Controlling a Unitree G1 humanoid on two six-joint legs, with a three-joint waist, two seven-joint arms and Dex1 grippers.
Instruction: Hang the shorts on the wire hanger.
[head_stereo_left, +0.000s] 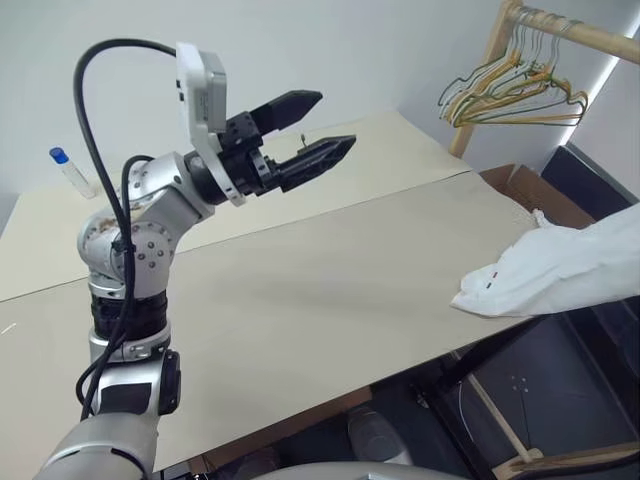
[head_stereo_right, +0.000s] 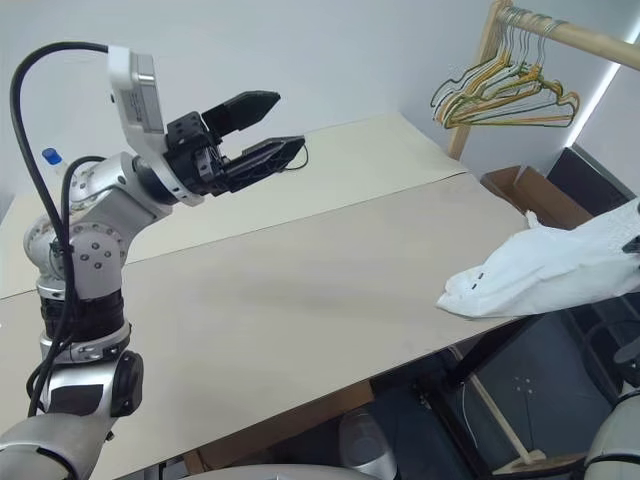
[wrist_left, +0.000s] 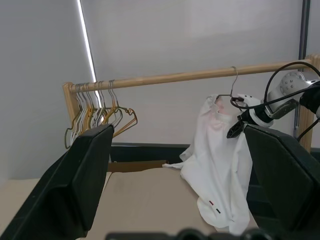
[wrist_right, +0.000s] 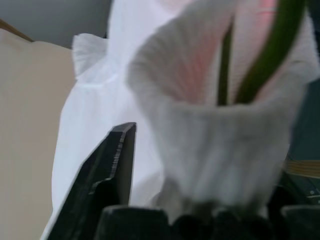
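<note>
Shorts (wrist_left: 220, 165) hang on wire hanger (wrist_left: 231, 95); right gripper (wrist_left: 239, 125) seemingly parted beside them; left gripper (head_stereo_left: 312, 125) spread.

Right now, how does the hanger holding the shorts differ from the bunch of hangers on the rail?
The wire hanger hangs alone, with the shorts draped on it; the bunched hangers crowd the rail's other end, bare. It looks dark and thin; they look yellowish and pale. All hook over the same wooden rail.

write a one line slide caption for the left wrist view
White shorts draped on a wire hanger hooked over the wooden rail, right gripper beside them.
</note>
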